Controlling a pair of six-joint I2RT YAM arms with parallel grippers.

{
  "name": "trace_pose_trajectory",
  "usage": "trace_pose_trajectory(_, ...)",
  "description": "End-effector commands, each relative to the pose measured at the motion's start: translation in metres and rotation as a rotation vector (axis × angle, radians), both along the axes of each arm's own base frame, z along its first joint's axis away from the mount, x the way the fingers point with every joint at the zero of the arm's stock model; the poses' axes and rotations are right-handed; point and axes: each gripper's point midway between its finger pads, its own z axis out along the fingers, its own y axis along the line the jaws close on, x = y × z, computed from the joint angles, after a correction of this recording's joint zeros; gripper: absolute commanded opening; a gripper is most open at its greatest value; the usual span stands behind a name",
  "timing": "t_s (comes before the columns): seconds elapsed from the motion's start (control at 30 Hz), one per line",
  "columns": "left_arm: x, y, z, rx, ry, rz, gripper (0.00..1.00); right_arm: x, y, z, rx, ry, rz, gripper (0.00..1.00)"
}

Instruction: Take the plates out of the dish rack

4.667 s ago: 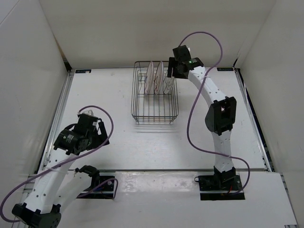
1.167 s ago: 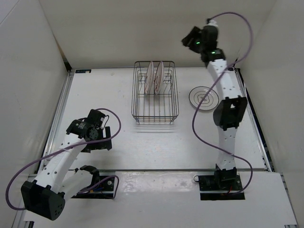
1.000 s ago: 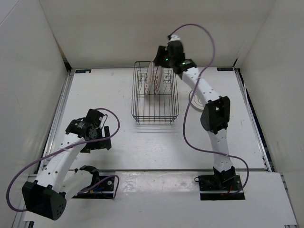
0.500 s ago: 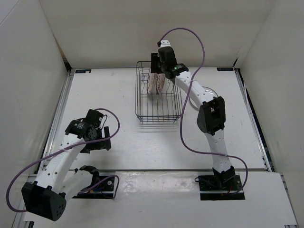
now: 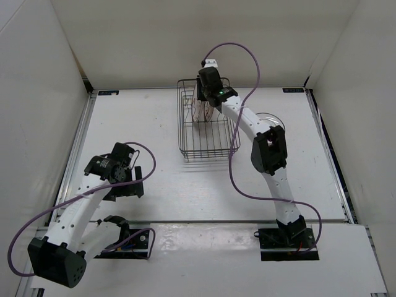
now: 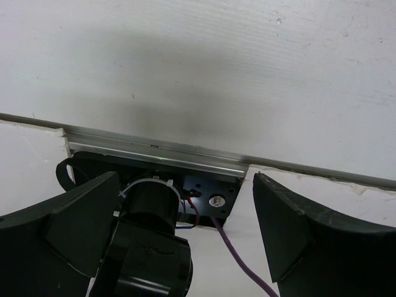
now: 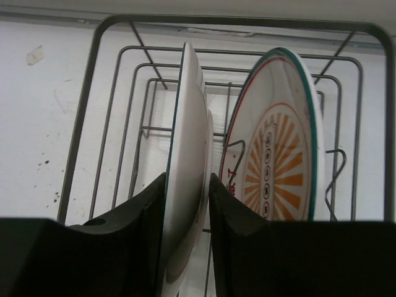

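The dish rack stands at the back middle of the table, and its dark wires frame the right wrist view. Two plates stand upright in it. The left one is white and seen edge-on. The right one has an orange sunburst. My right gripper reaches down into the rack and is shut on the rim of the left plate, one finger on each face. A grey-ringed plate lies flat on the table right of the rack, partly hidden by the right arm. My left gripper hangs open and empty at the near left.
White walls close in the table at the back and both sides. The left arm's base, with a purple cable, lies under the left gripper. A metal rail runs along the near table edge.
The right arm swung left to the left plate in the rack. Its jaws closed on the rim. The rack shifted slightly. The left arm stayed put.
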Motion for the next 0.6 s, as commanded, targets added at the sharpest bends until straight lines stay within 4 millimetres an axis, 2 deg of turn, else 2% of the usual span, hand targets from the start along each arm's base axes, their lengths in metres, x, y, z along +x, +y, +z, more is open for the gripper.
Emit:
trace_pose_trajectory(0.0,-0.001,0.005,0.013,0.014,-0.023,-0.004,1.0,0.003,0.002,-0.005,-0.043,-0.02,-0.06,0.26)
trace_pose_trajectory(0.13,-0.007,0.007,0.017,0.021,-0.016,-0.004,1.0,0.004,0.007,0.016,-0.026,-0.081,-0.099,0.1)
trace_pose_trajectory(0.17,-0.008,0.009,0.017,0.024,-0.02,-0.007,1.0,0.005,0.003,0.024,-0.027,-0.1,-0.129,0.02)
trace_pose_trajectory(0.2,-0.009,0.009,0.018,0.025,-0.021,-0.011,1.0,0.004,0.002,0.027,-0.022,-0.109,-0.155,0.0)
trace_pose_trajectory(0.23,-0.009,0.01,0.018,0.027,-0.027,-0.01,1.0,0.006,-0.003,0.044,-0.007,-0.144,-0.191,0.0)
trace_pose_trajectory(0.27,-0.009,0.01,0.018,0.032,-0.028,-0.012,1.0,0.006,-0.005,0.05,0.001,-0.155,-0.208,0.0)
trace_pose_trajectory(0.3,-0.01,0.011,0.019,0.033,-0.031,-0.013,1.0,0.006,-0.006,0.064,0.029,-0.18,-0.225,0.0)
trace_pose_trajectory(0.4,-0.011,0.01,0.019,0.027,-0.034,-0.011,1.0,0.001,-0.005,0.101,0.072,-0.253,-0.254,0.0)
trace_pose_trajectory(0.47,-0.01,0.008,0.018,0.015,-0.036,-0.013,1.0,-0.001,-0.007,0.135,0.112,-0.317,-0.271,0.0)
trace_pose_trajectory(0.53,-0.01,0.006,0.017,0.005,-0.036,-0.014,1.0,-0.003,-0.009,0.155,0.126,-0.356,-0.267,0.0)
trace_pose_trajectory(0.57,-0.01,0.005,0.017,0.0,-0.037,-0.015,1.0,-0.006,-0.012,0.177,0.157,-0.394,-0.27,0.0)
